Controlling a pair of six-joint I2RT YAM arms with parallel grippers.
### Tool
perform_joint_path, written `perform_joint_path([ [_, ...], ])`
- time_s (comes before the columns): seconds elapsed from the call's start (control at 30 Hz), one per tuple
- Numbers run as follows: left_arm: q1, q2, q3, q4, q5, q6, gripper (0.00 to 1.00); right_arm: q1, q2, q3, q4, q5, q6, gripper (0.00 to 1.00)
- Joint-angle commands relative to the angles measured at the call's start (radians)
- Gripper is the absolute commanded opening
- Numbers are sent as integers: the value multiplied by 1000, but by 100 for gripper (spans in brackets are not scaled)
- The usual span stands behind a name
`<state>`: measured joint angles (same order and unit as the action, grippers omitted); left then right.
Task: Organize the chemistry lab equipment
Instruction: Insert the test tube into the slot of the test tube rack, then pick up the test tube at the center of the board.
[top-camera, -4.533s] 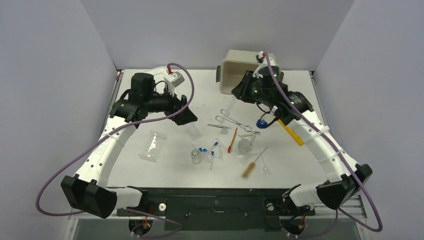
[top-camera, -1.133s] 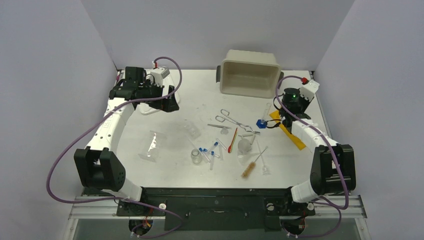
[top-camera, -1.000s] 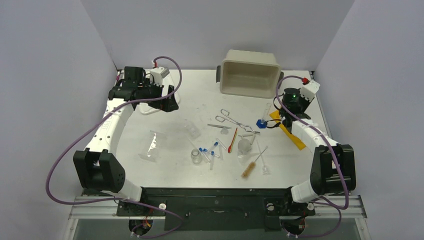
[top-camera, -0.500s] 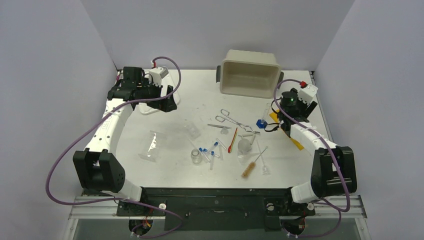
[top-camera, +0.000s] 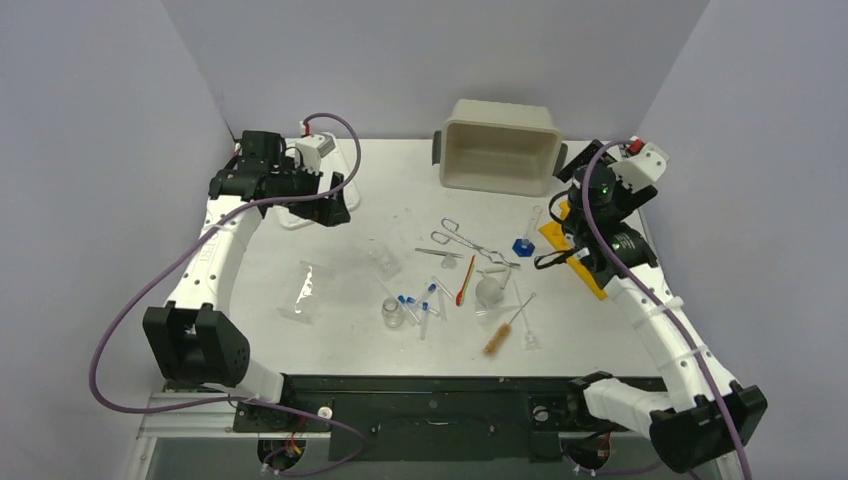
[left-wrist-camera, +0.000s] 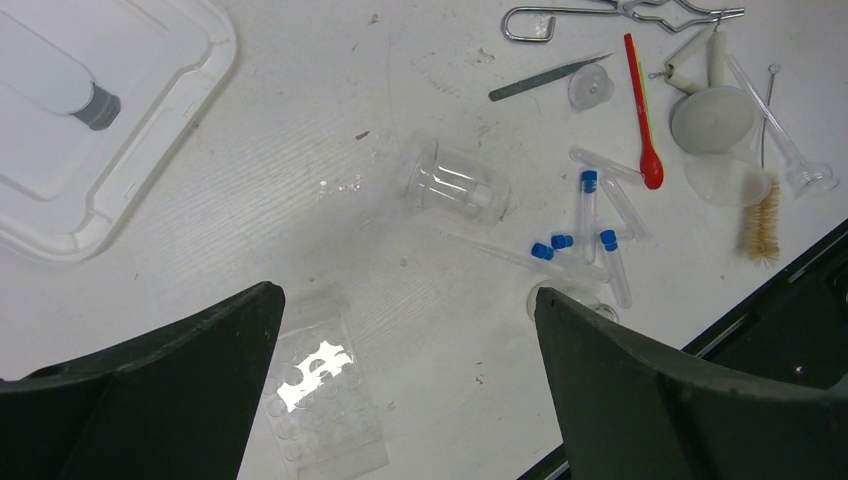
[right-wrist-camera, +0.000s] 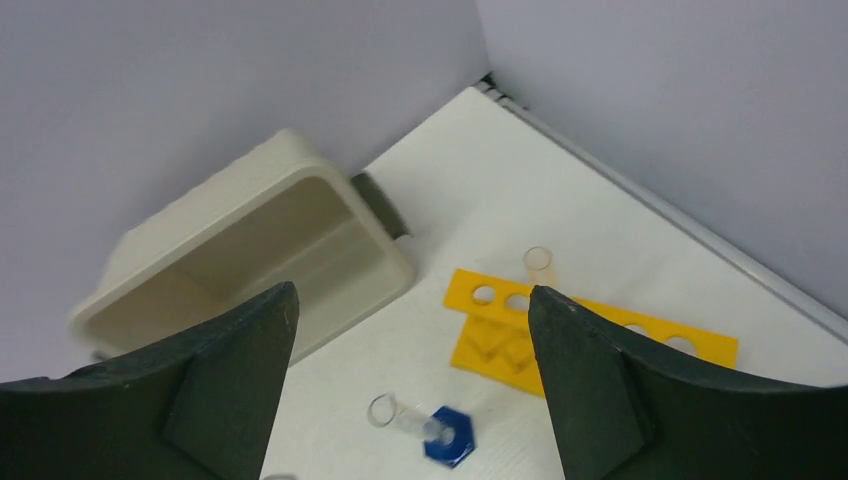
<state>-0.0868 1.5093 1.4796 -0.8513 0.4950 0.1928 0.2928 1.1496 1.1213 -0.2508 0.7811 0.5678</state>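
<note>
The right tool (right-wrist-camera: 410, 297) has its fingers spread wide with nothing between them. A second ago it sat nearly closed, low over the yellow rack (right-wrist-camera: 600, 335) at the worktop's (top-camera: 330, 340) 2 o'clock, and it has since lifted clear. A clear tube (right-wrist-camera: 540, 263) stands upright at the rack's far edge, and a blue-based cylinder (right-wrist-camera: 432, 432) stands at its 9 o'clock. The left tool (left-wrist-camera: 405, 300), fingers likewise apart and empty, has moved sideways and lower, and hovers at 10 o'clock near the white lid (left-wrist-camera: 90, 120). The forceps (top-camera: 465, 240), spatula (top-camera: 466, 280), brush (top-camera: 497, 338) and blue-capped tubes (top-camera: 412, 302) lie unmoved mid-worktop, at 6 o'clock from the beige tub (top-camera: 498, 172).
</note>
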Motion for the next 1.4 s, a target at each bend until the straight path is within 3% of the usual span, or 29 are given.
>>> perform_joint_path([
  [0.0,21,-71,59,-89,12,25,97,138,-72,16,-274,-61,117,81],
  [0.2,33,-148,19,-161,-14,45,97,413,-92,-98,-328,-270,151,75],
  [0.33,33,-192,-29,-237,-53,98,97,504,-42,-166,-294,-450,165,69],
  [0.53,33,-266,-116,-298,-144,139,96,638,60,-172,-289,-463,148,63],
  [0.87,32,-313,-134,-264,-120,143,97,656,283,-130,-233,-500,62,42],
  [1.13,32,-243,-141,-171,-63,139,97,646,487,13,-257,-479,-72,39],
  [1.37,32,-228,-158,-166,-13,126,97,559,551,35,-208,-523,-91,35],
])
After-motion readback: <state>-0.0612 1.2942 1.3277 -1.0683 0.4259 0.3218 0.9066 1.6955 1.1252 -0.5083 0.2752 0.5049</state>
